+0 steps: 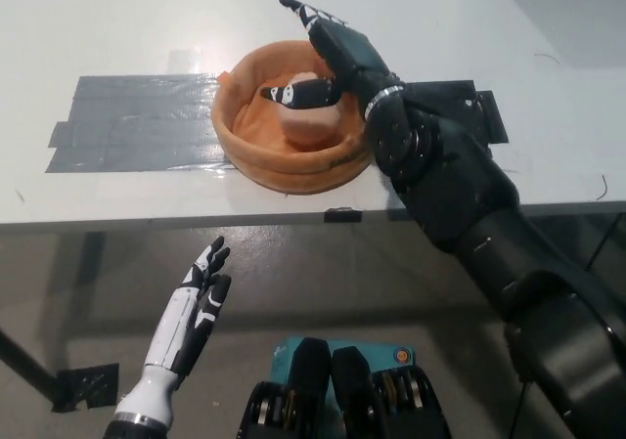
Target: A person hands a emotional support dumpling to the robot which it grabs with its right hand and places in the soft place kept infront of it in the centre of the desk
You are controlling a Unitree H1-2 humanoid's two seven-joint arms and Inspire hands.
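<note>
Orange and soft-walled, the round bed [293, 160] sits at the centre of the desk [117, 28], overlapping one end of a patch of grey tape [137, 121] that looks meant to mark its spot. The pale dumpling [311, 121] lies inside it, toward the right side of the hollow, resting on the padded floor. The black right hand [328, 53] is spread above the bed's right rim, fingers apart and reaching out over the cushion, with 1 dark digit lying across the top of the dumpling; it has hold of nothing that I can see, so the toy appears released, not gripped. The placement looks done, judging by how the toy sits within the walls. The white left hand [196, 307] hangs below the desk edge at the lower left, fingers extended and loosely apart, empty and idle.
</note>
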